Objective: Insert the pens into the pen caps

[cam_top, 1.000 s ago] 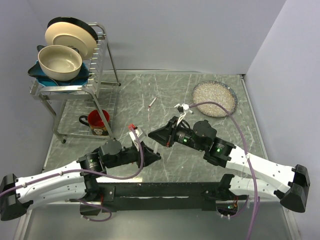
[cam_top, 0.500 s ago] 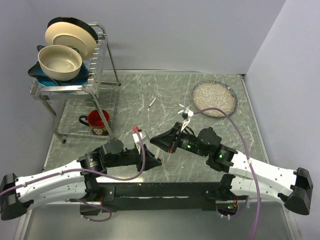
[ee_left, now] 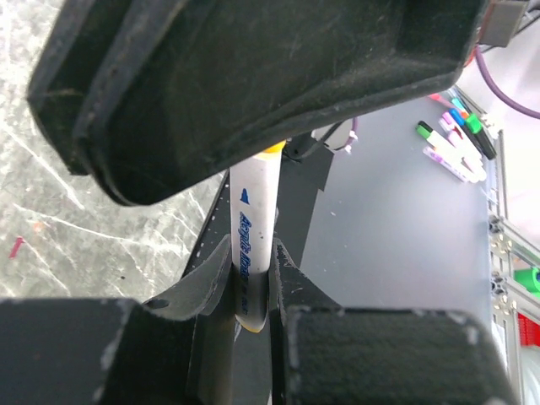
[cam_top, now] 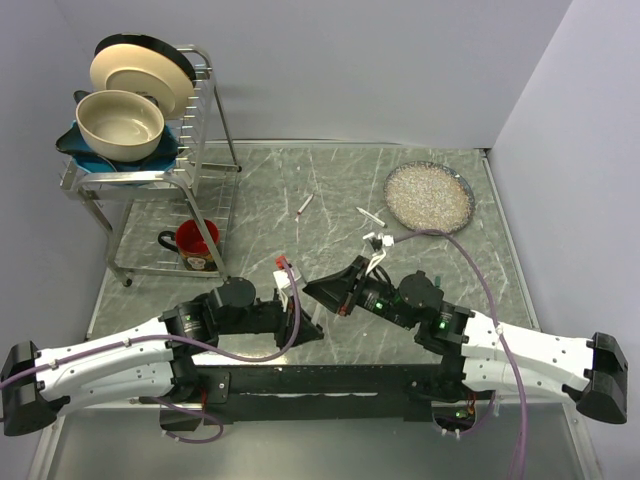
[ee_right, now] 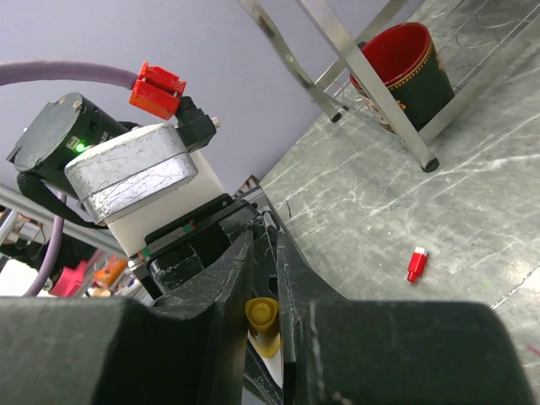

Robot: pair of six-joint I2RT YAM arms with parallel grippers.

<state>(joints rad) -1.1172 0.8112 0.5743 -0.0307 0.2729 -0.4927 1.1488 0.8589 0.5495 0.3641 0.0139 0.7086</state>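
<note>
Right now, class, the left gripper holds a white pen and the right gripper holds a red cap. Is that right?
No. The right gripper holds a yellow cap, not a red one; the red cap lies on the table. The right wrist view shows it.

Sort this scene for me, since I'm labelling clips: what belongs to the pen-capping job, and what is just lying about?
Job:
- pen in the left gripper
- yellow cap in the right gripper
- red cap on the table
- loose pens

Lying about:
- dish rack, plate, bowl
- red mug
- grain dish
</note>
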